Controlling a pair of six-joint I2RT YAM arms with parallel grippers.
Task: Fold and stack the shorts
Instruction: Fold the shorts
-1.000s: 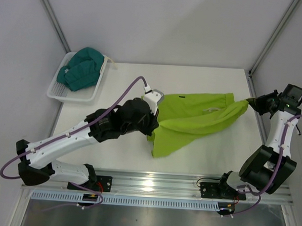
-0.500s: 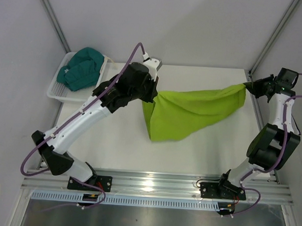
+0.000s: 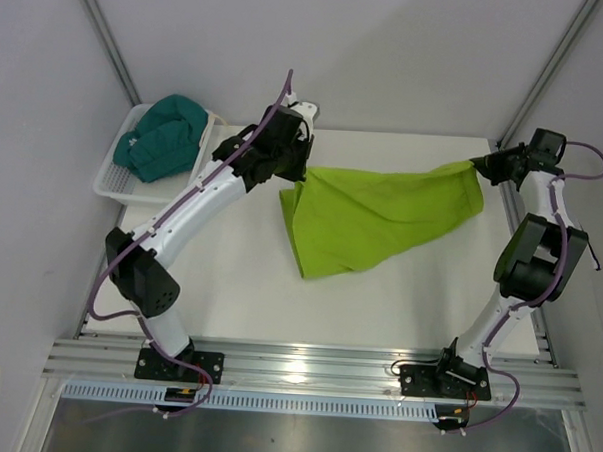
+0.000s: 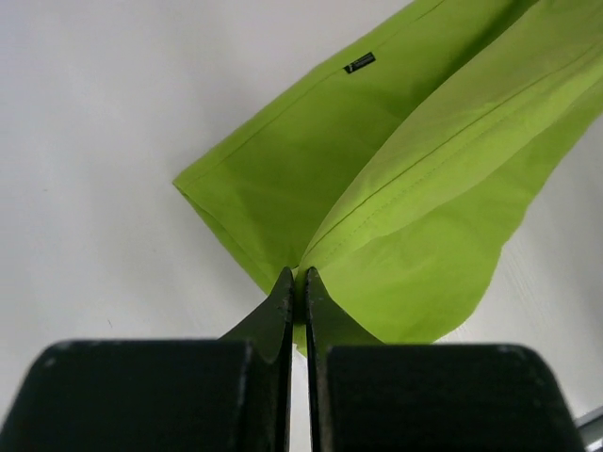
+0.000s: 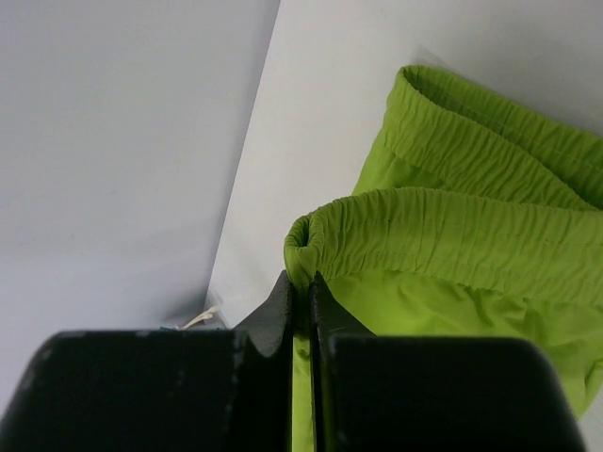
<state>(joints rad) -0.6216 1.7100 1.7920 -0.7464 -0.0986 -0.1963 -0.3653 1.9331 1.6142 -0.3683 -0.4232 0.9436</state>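
- Near half of the table (image 3: 228, 293): bare. A second ago the left arm lay low and bent across it; now that arm is stretched out toward the far edge.
- Mid-table: the lime green shorts (image 3: 382, 215) are further back than a second ago and spread about as wide left to right. One loose leg panel sags toward the near side. I cannot tell whether that panel rests on the surface or hangs just above it.
- Left gripper (image 4: 294, 275): jaws pressed together, pinching the hem end of the lime pair. The small dark logo (image 4: 359, 63) faces up beyond it.
- Right gripper (image 5: 300, 278): jaws likewise closed, nipping the gathered elastic waistband (image 5: 452, 235). It has travelled from the right edge up toward the far right corner.
- Far left: the dark teal shorts (image 3: 165, 135) sit bunched in the white mesh basket (image 3: 108, 183), unmoved and not yet handled.
- Judgement: the garment is being lifted and tensioned so it can be laid flat. No fold is made yet and nothing is stacked, so the task is at an early stage. The sagging panel may crease when the pair is laid down.
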